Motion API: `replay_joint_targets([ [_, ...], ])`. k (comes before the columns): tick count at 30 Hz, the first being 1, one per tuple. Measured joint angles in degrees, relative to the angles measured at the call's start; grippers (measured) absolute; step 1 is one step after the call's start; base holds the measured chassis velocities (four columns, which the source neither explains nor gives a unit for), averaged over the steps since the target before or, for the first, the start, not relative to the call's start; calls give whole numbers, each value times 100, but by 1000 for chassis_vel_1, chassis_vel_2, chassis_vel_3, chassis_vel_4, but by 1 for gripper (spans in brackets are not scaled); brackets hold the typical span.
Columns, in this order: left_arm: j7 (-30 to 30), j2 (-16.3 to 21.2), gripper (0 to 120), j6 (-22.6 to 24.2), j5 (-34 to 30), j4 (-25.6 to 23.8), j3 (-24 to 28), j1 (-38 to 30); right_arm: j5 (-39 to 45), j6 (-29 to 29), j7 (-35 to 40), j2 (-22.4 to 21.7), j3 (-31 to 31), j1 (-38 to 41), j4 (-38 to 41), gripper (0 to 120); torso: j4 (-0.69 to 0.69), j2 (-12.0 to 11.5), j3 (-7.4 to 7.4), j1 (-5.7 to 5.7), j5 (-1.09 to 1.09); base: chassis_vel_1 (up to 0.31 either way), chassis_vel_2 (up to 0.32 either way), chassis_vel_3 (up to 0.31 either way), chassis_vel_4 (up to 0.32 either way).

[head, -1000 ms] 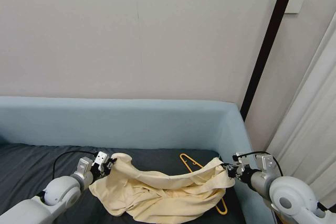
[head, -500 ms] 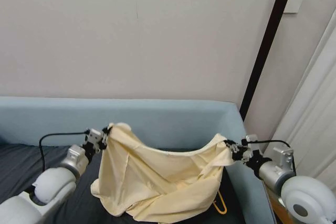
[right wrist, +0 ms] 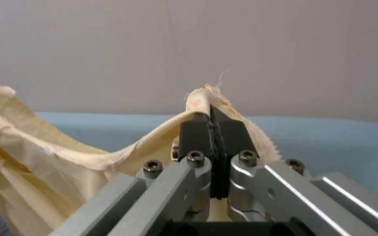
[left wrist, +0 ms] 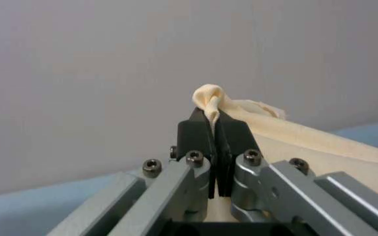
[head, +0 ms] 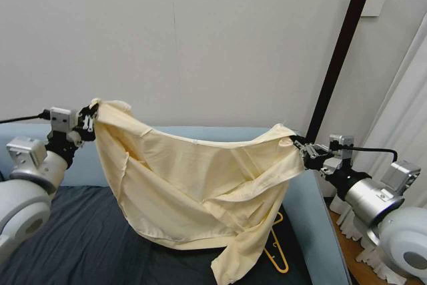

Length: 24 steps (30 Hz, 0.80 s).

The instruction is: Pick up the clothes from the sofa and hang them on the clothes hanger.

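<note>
A limp, lightweight cream garment [head: 193, 191] hangs stretched above the blue sofa [head: 313, 231], its top corners pinched by the left claw [head: 90, 119] at nine o'clock and the right claw [head: 298, 146] at three o'clock, probably safest gripped at these bunched edges.

The garment [head: 193, 191] covers most of the hanger [head: 283, 266]; I can make out its lower corner, but the hook and upper bar are hidden. The same cloth hides the middle of the sofa [head: 313, 211] back and part of the seat. The left arm [head: 20, 191] and right arm [head: 393, 225] are cut off by the side and bottom edges; the rack pole [head: 337, 58] runs out at the top edge. In the wrist views the pinched cloth vanishes between the closed fingers of the left gripper [left wrist: 213, 120] and right gripper [right wrist: 211, 117]; I cannot tell which part each holds.
</note>
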Motion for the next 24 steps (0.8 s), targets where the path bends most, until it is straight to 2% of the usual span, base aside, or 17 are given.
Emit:
replay_joint_targets([
  [1, -2, -260, 0, 14, 301, -57, -78, 414, -26, -18, -2, 72, -125, -11, -9, 0, 1, 1, 0, 0, 1, 0, 0, 0, 0],
  [3, -41, -606, 0, 15, 688, -108, -8, 812, -47, -67, -41, 152, -326, -6, -194, 0, 1, 1, 0, 0, 0, 0, 0, 0, 0],
  [4, -41, -606, 0, 15, 688, -108, -8, 812, -47, -67, -41, 152, -326, -6, -194, 0, 1, 1, 0, 0, 0, 0, 0, 0, 0],
  [7, -157, -1145, 0, 91, 1036, -204, 532, 1181, -259, -131, -244, 315, -762, -30, -780, 0, 0, 1, 0, -1, 2, 0, 0, 0, 0],
  [8, -157, -1145, 0, 91, 1036, -204, 532, 1181, -259, -131, -244, 315, -762, -30, -780, 0, 0, 1, 0, -1, 2, 0, 0, 0, 0],
  [9, -172, -1284, 0, 95, 1138, -149, 746, 1229, -326, -150, -283, 374, -927, -32, -978, 0, 0, 1, 0, 0, 4, 0, 0, 0, 0],
  [12, -85, -1646, 0, -124, 1575, 410, 1343, 1199, -608, -156, -469, 558, -1418, -63, -1566, 0, 0, 0, 0, -1, 4, 0, 0, 0, 0],
  [13, -85, -1646, 0, -124, 1575, 410, 1343, 1199, -608, -156, -469, 558, -1418, -63, -1566, 0, 0, 0, 0, -1, 4, 0, 0, 0, 0],
  [17, 113, -1930, 0, -627, 1716, 1550, 2274, 622, -1303, -30, -758, 1009, -2095, 81, -2715, 0, -1, 1, 1, -1, 3, 0, 0, 0, 0],
  [18, 113, -1930, 0, -627, 1716, 1550, 2274, 622, -1303, -30, -758, 1009, -2095, 81, -2715, 0, -1, 1, 1, -1, 3, 0, 0, 0, 0],
  [23, 268, -2263, 0, -1109, 1908, 2985, 3006, -149, -1897, 187, -928, 1593, -2592, 293, -3755, 0, -1, 0, 2, 0, 2, 0, 0, 0, 0],
  [24, 268, -2263, 0, -1109, 1908, 2985, 3006, -149, -1897, 187, -928, 1593, -2592, 293, -3755, 0, -1, 0, 2, 0, 2, 0, 0, 0, 0],
])
